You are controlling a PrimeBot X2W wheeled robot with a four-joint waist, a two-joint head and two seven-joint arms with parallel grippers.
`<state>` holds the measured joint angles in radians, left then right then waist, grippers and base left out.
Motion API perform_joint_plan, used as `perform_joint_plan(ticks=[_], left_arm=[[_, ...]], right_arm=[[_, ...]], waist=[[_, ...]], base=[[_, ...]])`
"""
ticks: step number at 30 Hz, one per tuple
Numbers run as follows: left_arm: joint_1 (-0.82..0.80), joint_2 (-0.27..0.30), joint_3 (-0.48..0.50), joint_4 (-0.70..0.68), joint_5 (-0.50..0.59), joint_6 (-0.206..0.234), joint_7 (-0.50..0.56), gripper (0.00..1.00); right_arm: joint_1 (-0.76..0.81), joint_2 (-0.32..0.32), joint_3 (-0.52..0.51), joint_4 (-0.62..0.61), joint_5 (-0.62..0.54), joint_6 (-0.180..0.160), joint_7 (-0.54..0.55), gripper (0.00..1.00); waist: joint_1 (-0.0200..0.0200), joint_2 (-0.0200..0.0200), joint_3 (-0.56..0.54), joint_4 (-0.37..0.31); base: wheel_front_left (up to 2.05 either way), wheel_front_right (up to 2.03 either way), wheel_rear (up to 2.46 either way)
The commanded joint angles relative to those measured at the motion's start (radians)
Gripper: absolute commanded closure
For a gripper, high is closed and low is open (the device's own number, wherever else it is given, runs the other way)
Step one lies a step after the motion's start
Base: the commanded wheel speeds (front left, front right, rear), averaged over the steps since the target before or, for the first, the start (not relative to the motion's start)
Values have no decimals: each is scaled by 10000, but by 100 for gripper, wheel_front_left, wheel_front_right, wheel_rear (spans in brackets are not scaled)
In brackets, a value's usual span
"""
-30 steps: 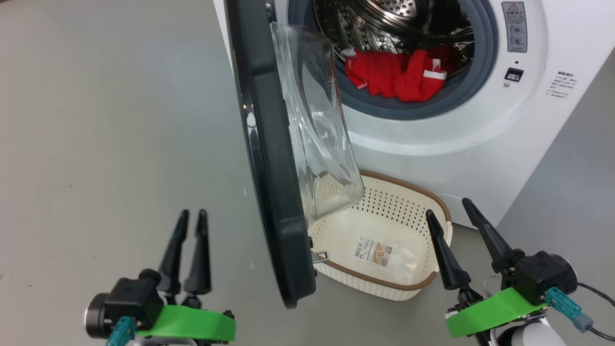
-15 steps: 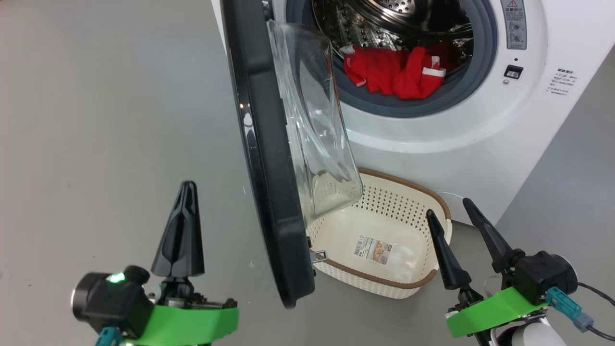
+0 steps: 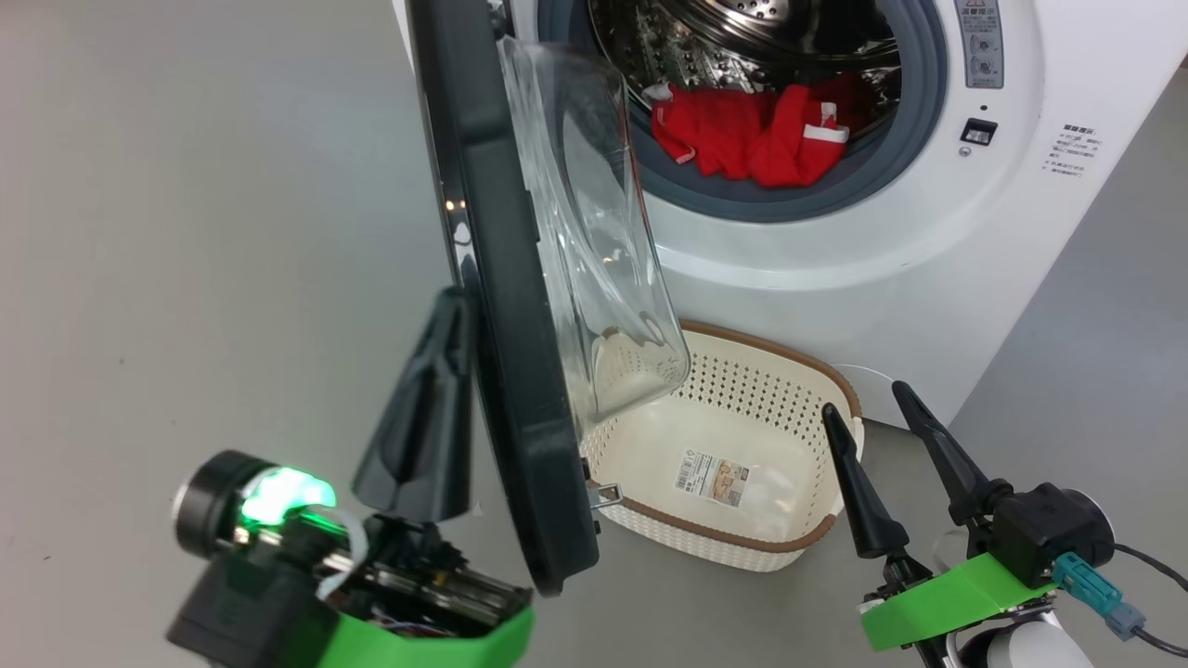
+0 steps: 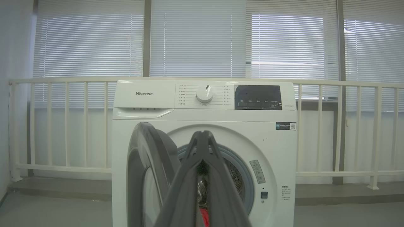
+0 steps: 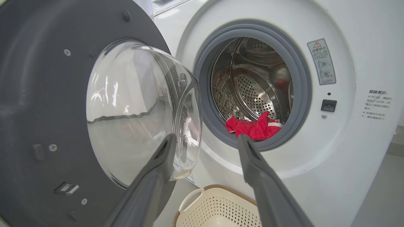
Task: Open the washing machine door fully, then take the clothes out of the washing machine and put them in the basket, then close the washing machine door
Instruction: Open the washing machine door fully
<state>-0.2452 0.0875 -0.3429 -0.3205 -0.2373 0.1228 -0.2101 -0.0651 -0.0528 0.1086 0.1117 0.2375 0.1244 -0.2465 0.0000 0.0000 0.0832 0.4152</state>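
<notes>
The white washing machine (image 3: 928, 241) stands at the top right, and its black door (image 3: 506, 353) swings out edge-on toward me. The door's glass bowl (image 5: 139, 110) bulges toward the drum. Red clothes (image 3: 742, 139) with white trim lie at the drum's front lip, also visible as clothes (image 5: 252, 127) in the right wrist view. The cream basket (image 3: 835, 533) sits on the floor below the opening, partly under the door. My left gripper (image 3: 452, 299) is shut and empty, its tip right beside the door's outer face. My right gripper (image 3: 863, 401) hangs open by the basket's right end.
Grey floor (image 3: 186, 232) stretches to the left of the door. A white railing (image 4: 63, 126) and window blinds stand behind the machine. A cable (image 3: 1142, 557) trails from my right wrist. The machine's right side (image 3: 1104, 306) borders more floor.
My left gripper has risen and swung right, from the lower left up to the door's outer face, its fingers closing together. The right gripper has held still. The camera has shifted slightly.
</notes>
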Motion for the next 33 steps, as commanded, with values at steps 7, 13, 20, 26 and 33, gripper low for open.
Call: perform_joint_plan(ticks=[7,13,20,26,33], left_arm=[[-301,1,-744,-398,6,-332,819,100],[-137,-126,-1368,-178,-376,-434,1280,100],[51,-200,-1822,475,-733,-367,1877,100],[91,-199,-1966,1080,-831,-249,2321,100],[106,-120,-1692,1500,-708,178,2427,100]], right_arm=[[-370,26,190,-224,49,63,-77,0],[-399,26,213,-239,48,63,-83,0],[-471,26,216,-223,41,63,-92,0],[-539,26,242,-219,42,63,-98,0],[-531,26,243,-223,48,63,-105,0]], waist=[[0,0,57,-89],[0,0,136,-103],[0,0,253,-136],[0,0,339,-232],[0,0,382,-268]], base=[[0,0,0],[0,0,0],[0,0,0],[0,0,0],[0,0,0]])
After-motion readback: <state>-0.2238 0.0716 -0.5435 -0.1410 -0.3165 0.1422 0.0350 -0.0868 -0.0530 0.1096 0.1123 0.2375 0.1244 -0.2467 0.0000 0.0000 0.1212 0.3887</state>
